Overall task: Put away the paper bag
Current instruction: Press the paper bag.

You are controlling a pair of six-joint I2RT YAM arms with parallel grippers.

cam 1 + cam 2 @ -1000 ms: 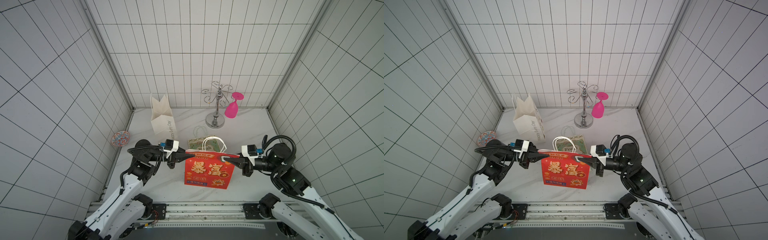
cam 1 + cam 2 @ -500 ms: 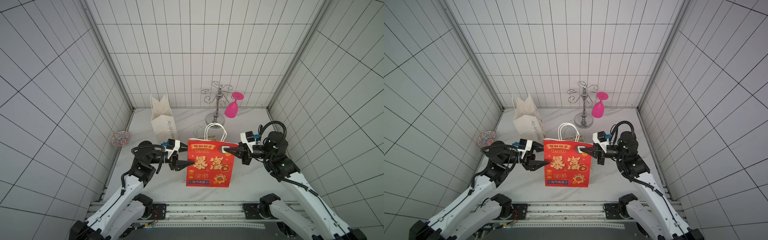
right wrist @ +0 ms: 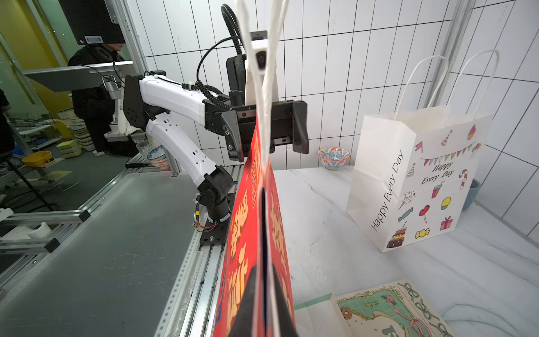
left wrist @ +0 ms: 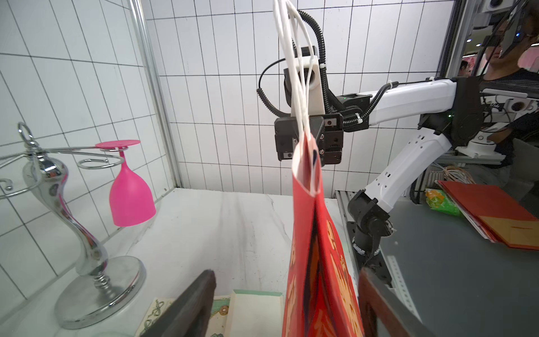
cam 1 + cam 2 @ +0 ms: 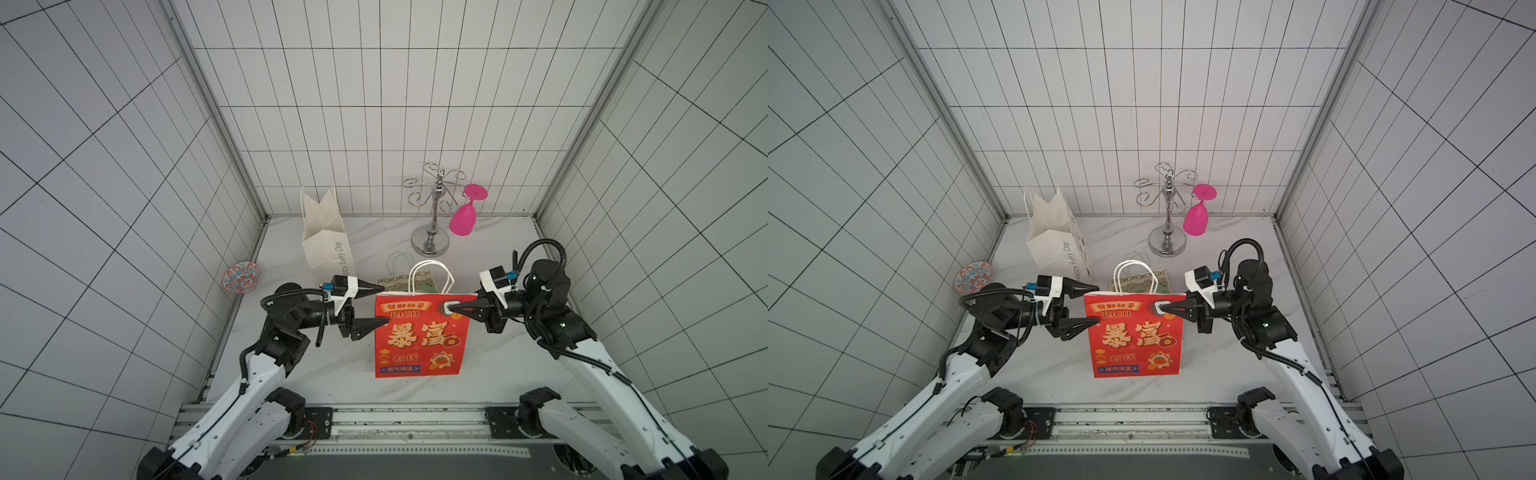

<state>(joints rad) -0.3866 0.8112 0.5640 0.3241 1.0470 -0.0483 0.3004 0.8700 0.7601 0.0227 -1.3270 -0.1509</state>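
Observation:
The red paper bag (image 5: 419, 340) with gold characters and white handles hangs upright and folded flat near the table's front. My right gripper (image 5: 451, 308) is shut on its upper right corner, and the pinch shows in the right wrist view (image 3: 264, 267). My left gripper (image 5: 384, 303) is open. Its two fingers straddle the bag's upper left edge with a gap on each side, as the left wrist view (image 4: 285, 272) shows. Whether the bag's bottom touches the table, I cannot tell.
A white printed bag (image 5: 326, 245) stands open at the back left. A flat green-patterned bag (image 5: 399, 282) lies behind the red one. A chrome glass rack (image 5: 432, 220) holds a pink goblet (image 5: 463, 218) at the back. A patterned bowl (image 5: 241, 277) sits by the left wall.
My left gripper has opened and let go of the bag's left edge. The right gripper rose, and the bag swung from tilted to upright.

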